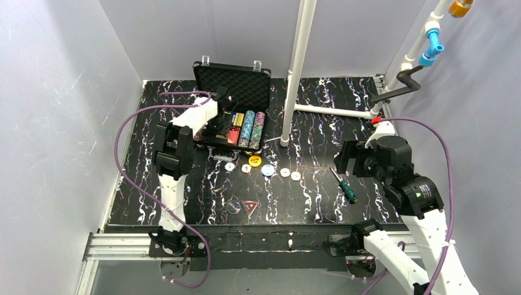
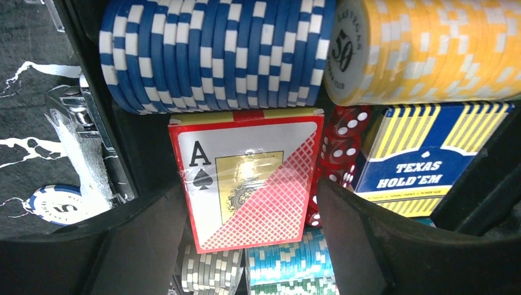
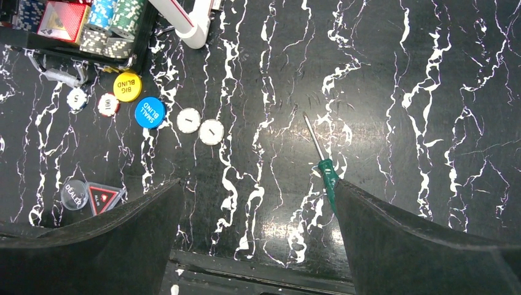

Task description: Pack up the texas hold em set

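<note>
Left wrist view: left pincer point(image 2: 249, 184) straddles deck point(image 2: 252, 153) in case point(image 2: 144, 147), whether pinching I cannot tell; right pincer point(image 3: 257, 184) spread over bench point(image 3: 368, 92)

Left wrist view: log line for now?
left gripper astride red deck in case, contact unclear | right gripper open, empty | discs on table
</note>
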Robot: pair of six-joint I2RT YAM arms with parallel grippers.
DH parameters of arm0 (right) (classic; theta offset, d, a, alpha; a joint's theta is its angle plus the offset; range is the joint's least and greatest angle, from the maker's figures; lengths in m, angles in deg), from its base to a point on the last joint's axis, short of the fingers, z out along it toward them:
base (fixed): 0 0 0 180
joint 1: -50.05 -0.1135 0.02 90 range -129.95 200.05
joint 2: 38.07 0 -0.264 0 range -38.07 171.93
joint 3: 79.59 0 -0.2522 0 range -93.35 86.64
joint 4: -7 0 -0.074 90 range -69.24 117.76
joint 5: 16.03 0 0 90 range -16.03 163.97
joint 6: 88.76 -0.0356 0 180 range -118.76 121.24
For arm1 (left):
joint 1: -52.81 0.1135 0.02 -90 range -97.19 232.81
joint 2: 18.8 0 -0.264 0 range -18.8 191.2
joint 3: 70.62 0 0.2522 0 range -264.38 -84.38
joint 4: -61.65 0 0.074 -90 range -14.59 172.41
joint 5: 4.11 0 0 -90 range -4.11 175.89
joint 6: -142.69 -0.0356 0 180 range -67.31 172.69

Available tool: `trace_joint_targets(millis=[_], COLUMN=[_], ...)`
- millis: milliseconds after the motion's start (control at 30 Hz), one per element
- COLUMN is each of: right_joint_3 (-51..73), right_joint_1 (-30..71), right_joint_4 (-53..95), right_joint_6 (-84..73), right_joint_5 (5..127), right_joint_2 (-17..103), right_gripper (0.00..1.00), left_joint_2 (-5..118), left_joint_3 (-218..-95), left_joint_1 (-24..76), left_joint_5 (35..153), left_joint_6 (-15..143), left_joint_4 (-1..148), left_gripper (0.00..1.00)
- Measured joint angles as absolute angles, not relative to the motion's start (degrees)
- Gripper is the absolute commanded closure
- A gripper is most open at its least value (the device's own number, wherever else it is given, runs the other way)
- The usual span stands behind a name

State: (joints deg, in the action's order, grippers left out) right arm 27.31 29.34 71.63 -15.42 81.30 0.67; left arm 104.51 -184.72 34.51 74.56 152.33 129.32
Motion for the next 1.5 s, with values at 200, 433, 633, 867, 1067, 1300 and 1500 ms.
trace_joint_targets(millis=[200, 433, 633, 867, 1067, 1300, 1500], right_joint_3=[27.29, 27.29, 27.27, 27.36, 29.61, 34.35, 34.64], right_joint_1=[29.34, 29.34, 29.34, 29.34, 29.34, 28.33, 27.15], right_joint_4=[71.61, 71.61, 71.65, 71.76, 71.9, 71.15, 69.58], right_joint_6=[-15.56, -15.97, -16.32, -16.47, -16.45, -18.27, -22.05], right_joint_5=[80.78, 79.97, 79.9, 78.2, 71.92, 61.15, 60.56], right_joint_2=[0.76, 0.8, -0.55, -0.57, 1.15, 10.2, 9.81], right_gripper=[0.0, 0.0, 0.0, 0.0, 0.0, 0.0, 0.0], left_joint_2=[102.08, 96.22, 93.45, 89.93, 72.49, 54.87, 72.99], left_joint_3=[-184.52, -180.67, -176.28, -172.83, -153.94, -140.02, -153.16], left_joint_1=[34.57, 35.08, 35.08, 32.15, 28.54, 16.56, -2.23], left_joint_5=[74.4, 74.53, 76.65, 82.1, 90.73, 94.45, 83.3], left_joint_6=[149.09, 145.47, 140.0, 118.95, 104.94, 96.92, 103.39], left_joint_4=[128.62, 128.19, 123.03, 113.85, 111.23, 109.43, 123.03], left_gripper=[0.17, 0.17, 0.21, 0.17, 0.06, 0.02, 0.02])
